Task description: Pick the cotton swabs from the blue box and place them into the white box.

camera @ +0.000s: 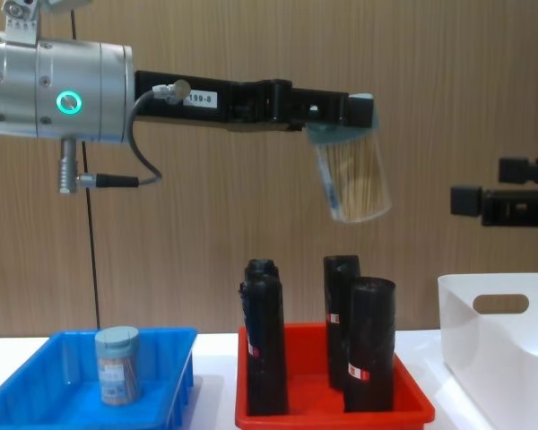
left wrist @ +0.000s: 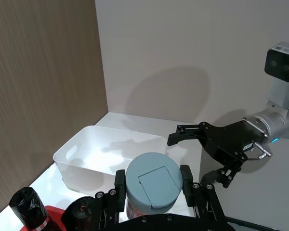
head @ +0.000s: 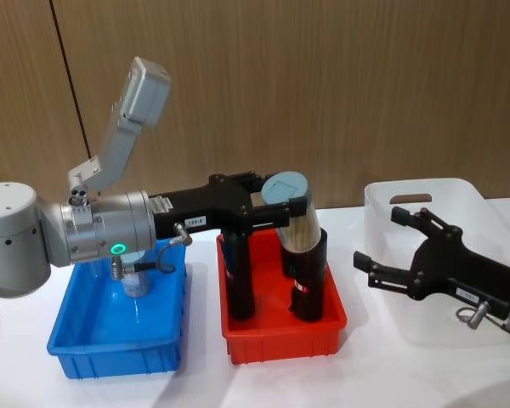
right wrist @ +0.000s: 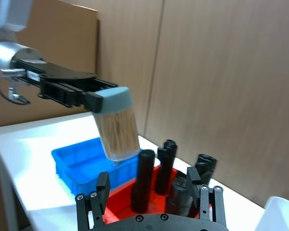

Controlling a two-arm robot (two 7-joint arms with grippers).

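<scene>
My left gripper (head: pixel 276 204) is shut on a jar of cotton swabs (head: pixel 296 219), gripped by its pale lid (left wrist: pixel 151 185) and held tilted high above the red tray. The same jar (camera: pixel 354 184) hangs well above the black cylinders in the chest view. A second jar of cotton swabs (camera: pixel 117 363) stands upright in the blue box (head: pixel 119 340) on the left. The white box (head: pixel 433 191) sits at the right, with my right gripper (head: pixel 378 240) hovering open over its near side, holding nothing.
A red tray (head: pixel 280 336) with several tall black cylinders (camera: pixel 369 340) stands between the blue box and the white box, under the carried jar. A wooden wall runs behind the white table.
</scene>
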